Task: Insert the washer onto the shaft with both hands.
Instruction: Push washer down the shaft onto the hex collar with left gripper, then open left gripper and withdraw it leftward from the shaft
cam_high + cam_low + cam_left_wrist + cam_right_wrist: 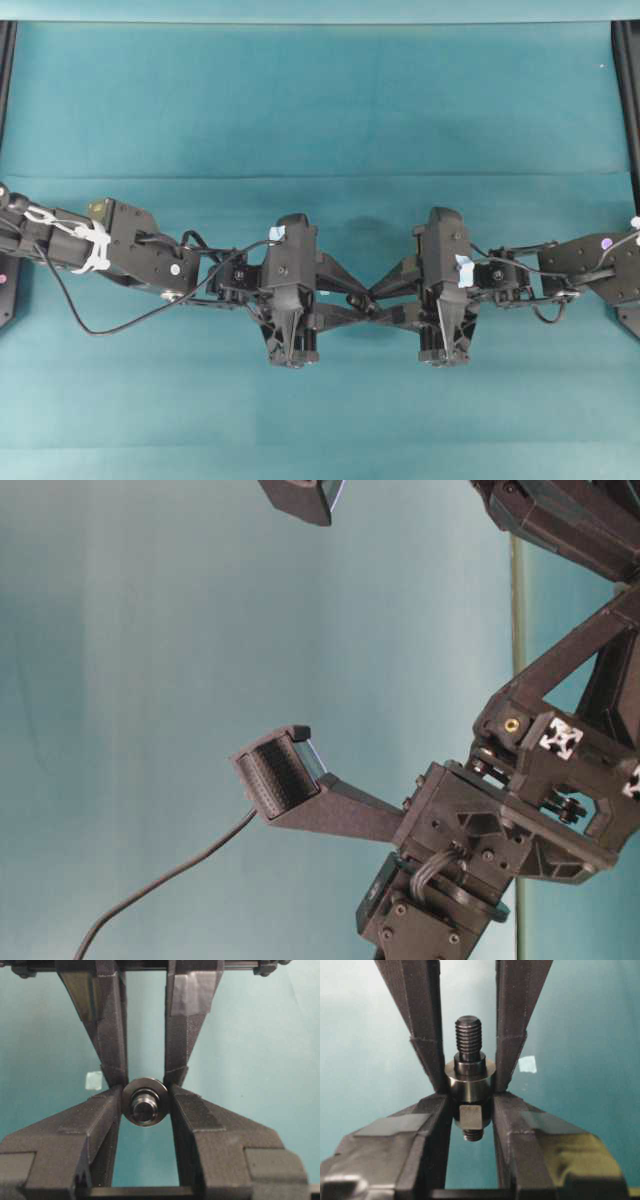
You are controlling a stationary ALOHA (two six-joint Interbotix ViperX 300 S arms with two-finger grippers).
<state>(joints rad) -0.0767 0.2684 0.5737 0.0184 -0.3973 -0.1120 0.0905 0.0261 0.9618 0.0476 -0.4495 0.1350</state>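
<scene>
Silvery washer (145, 1101) ringing dark threaded shaft (469, 1077)

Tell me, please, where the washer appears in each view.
Overhead: washer, tiny, near centre.
Table-level: not in it.
Left wrist: washer face-on, centre.
Right wrist: washer side-on, centre.
Shared landmark: the shaft through its hole, in both wrist views.

Teal cloth (320, 100) covers the whole work surface, creased in horizontal bands. Black frame rails (628, 100) run along its left and right edges. Lighting is even
</scene>
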